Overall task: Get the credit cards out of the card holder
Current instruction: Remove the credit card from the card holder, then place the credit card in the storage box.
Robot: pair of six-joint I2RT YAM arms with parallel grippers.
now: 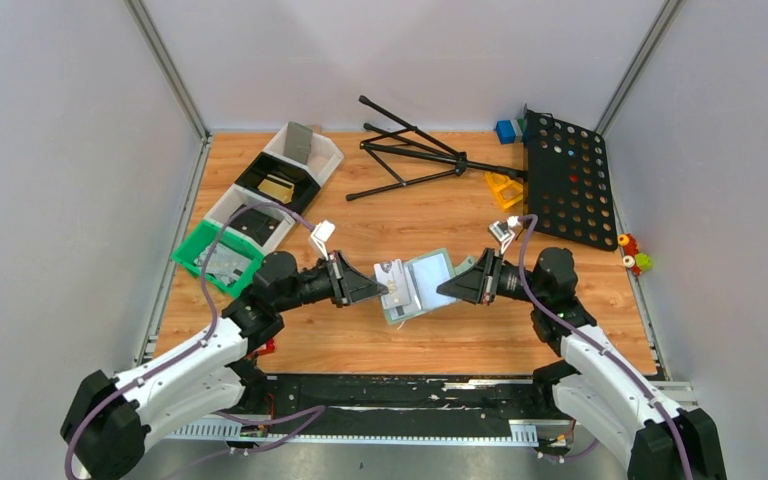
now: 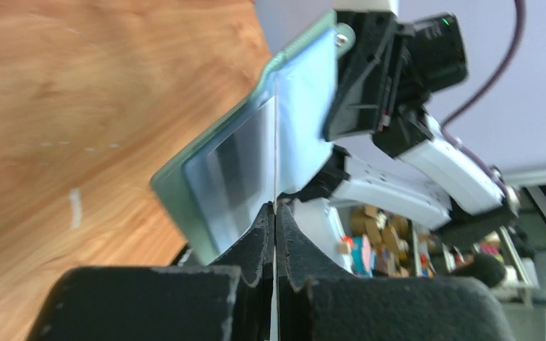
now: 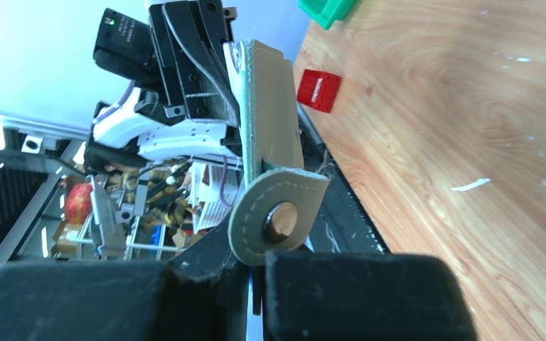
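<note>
The left arm [image 1: 190,360] and right arm [image 1: 600,365] both reach forward from their bases and bend inward, so their forearms lie nearly level over the wooden table [image 1: 430,215] and point at each other. The left gripper [image 1: 381,290] and right gripper [image 1: 441,290] meet tip to tip near the table's middle, with the card holder [image 1: 428,275] between them.

The holder is open: a grey-blue, green-edged wallet with a pale translucent sleeve facing up and tilted. It is held clear of the wood. The right fingers are pressed together on its right edge, where a rounded flap [image 3: 256,220] with a snap hangs in front of them.

The credit cards [image 1: 394,283], whitish with dark print, stick out of the holder's left side. The left fingers are closed tightly on their thin edge.
</note>
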